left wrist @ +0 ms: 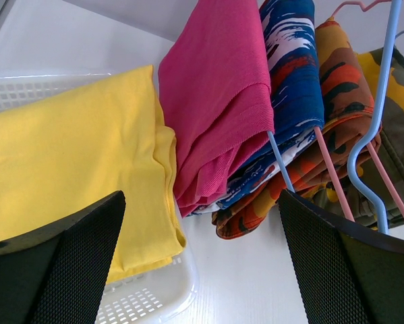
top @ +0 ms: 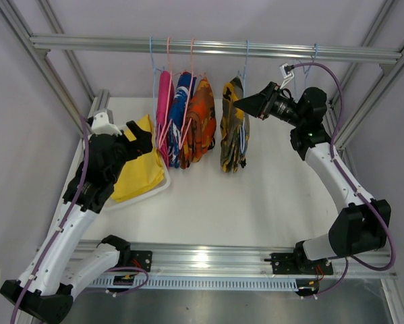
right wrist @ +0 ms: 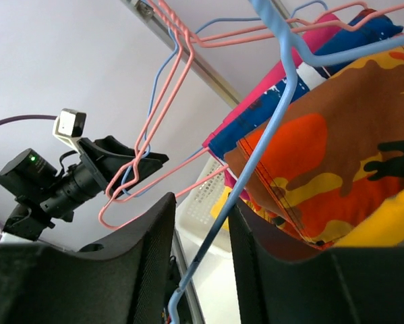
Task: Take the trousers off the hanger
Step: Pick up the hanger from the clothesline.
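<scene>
- Rail (top: 215, 48) runs across the far side of the table (top: 269, 202), with wire hangers hooked on it.
- Four pairs of trousers on hangers, one pair off.
- Yellow pair (left wrist: 73, 155) is off the hanger, lying folded in the white basket (left wrist: 148, 304) on the left of the table, inside the basket's right rim.
- Pink pair (left wrist: 222, 101), blue-white pair (left wrist: 293, 81) and orange camo pair (left wrist: 336, 88) hang bunched together left of centre, touching side by side, pink leftmost.
- Pink pair hangs just beside the yellow pair; can't tell if they touch.
- Yellow camo pair (top: 234, 128) hangs alone on the blue hanger (right wrist: 261, 135), apart to the right of the bunch.
- Left gripper (left wrist: 202, 199) has its jaws spread wide and holds nothing. It hovers over the basket edge, pointing at the lower ends of the hanging bunch.
- Right gripper (right wrist: 200, 209) is raised at the top of the yellow camo pair, on its right side.
- Right jaws are narrow but still gapped. The blue hanger wire runs between the fingers, with no pinch visible.
- Pink hangers and a second blue one show near the rail in the right wrist view.
</scene>
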{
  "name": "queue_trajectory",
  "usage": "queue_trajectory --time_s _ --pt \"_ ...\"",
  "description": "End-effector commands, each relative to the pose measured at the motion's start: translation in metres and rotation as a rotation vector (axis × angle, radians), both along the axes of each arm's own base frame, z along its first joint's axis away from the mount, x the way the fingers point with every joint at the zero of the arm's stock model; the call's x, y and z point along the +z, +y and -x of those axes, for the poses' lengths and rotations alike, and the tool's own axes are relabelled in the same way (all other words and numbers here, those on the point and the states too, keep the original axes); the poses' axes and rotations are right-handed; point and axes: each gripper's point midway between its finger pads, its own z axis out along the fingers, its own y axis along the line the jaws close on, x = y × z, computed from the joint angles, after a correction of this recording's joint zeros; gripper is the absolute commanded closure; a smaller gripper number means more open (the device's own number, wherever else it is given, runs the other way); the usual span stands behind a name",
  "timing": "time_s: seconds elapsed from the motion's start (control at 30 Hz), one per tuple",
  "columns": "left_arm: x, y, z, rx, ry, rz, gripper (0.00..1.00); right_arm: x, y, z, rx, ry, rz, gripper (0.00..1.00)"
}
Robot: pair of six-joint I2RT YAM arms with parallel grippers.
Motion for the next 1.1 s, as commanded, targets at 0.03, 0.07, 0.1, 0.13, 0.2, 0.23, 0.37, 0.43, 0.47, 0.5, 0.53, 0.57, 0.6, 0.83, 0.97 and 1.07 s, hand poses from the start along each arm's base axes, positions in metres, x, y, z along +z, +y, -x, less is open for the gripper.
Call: queue_trajectory --time_s 0.03,0.07,0.1,0.13,0.2,0.23,0.37,0.43,0.47,0.5,0.53,0.57,0.6,0.83,0.97,1.07 --pt "0.009 -0.002 -0.002 -0.021 -0.038 -0.012 0.01 0.023 0.004 0.014 0.076 -0.074 -0.058 0.65" --pt "0.01 -0.002 -0.002 -0.02 -0.041 -0.011 0.0 0.023 0.004 0.013 0.079 -0.079 -0.063 0.67" --pt "0.01 -0.002 -0.002 -0.02 -0.041 -0.013 0.01 0.022 0.005 0.013 0.082 -0.077 -0.064 0.68" --pt "0.011 -0.002 -0.001 -0.021 -0.044 -0.01 0.0 0.022 0.006 0.013 0.08 -0.075 -0.066 0.72" --pt "0.011 -0.003 -0.001 -0.024 -0.043 -0.009 0.01 0.02 0.006 0.012 0.076 -0.073 -0.065 0.75" --pt "0.011 -0.003 -0.001 -0.025 -0.043 -0.011 0.01 0.019 0.007 0.011 0.079 -0.071 -0.064 0.76" --pt "0.011 -0.004 -0.001 -0.032 -0.041 -0.008 0.01 0.02 0.009 0.011 0.079 -0.082 -0.062 0.85" --pt "0.01 -0.005 -0.001 -0.035 -0.04 -0.008 0.0 0.02 0.009 0.009 0.074 -0.085 -0.062 0.88" --pt "0.011 -0.005 -0.001 -0.035 -0.043 -0.007 0.01 0.024 0.009 0.009 0.075 -0.094 -0.065 0.89" --pt "0.01 -0.005 -0.001 -0.036 -0.041 -0.007 0.01 0.025 0.01 0.009 0.075 -0.096 -0.066 0.89" --pt "0.011 -0.005 -0.001 -0.036 -0.043 -0.007 0.01 0.025 0.011 0.008 0.075 -0.098 -0.065 0.93" --pt "0.011 -0.005 -0.001 -0.04 -0.042 -0.008 0.01 0.028 0.011 0.008 0.072 -0.105 -0.067 1.0" --pt "0.01 -0.006 -0.001 -0.039 -0.041 -0.007 0.01 0.029 0.011 0.008 0.07 -0.108 -0.068 1.0" --pt "0.01 -0.007 -0.002 -0.045 -0.038 -0.006 0.0 0.047 0.013 0.014 0.091 -0.147 -0.11 1.0" --pt "0.01 -0.007 -0.002 -0.047 -0.037 -0.006 0.01 0.066 0.012 0.019 0.092 -0.197 -0.117 1.0" --pt "0.009 -0.008 -0.002 -0.053 -0.036 -0.007 0.0 0.078 0.011 0.022 0.088 -0.227 -0.117 1.0"
